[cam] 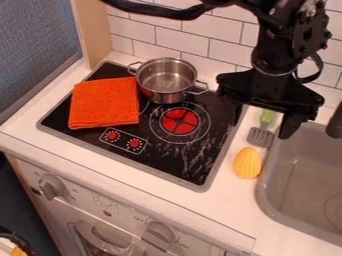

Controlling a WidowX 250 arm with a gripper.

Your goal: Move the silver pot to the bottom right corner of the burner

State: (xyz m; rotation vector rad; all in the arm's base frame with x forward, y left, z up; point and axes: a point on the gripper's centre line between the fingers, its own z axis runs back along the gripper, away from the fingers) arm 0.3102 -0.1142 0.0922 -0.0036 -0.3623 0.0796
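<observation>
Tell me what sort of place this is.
Probably a toy kitchen. A black stove top has a red burner on it and a metal pot standing near its back edge, and a gray sink is set into the white counter beside it.

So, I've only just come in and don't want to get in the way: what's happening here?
A robot arm has its open pincer over the counter by the spatula, apparently holding nothing. The silver pot stands at the back of the stove, beside an orange cloth; it isn't at the bottom right corner yet.
</observation>
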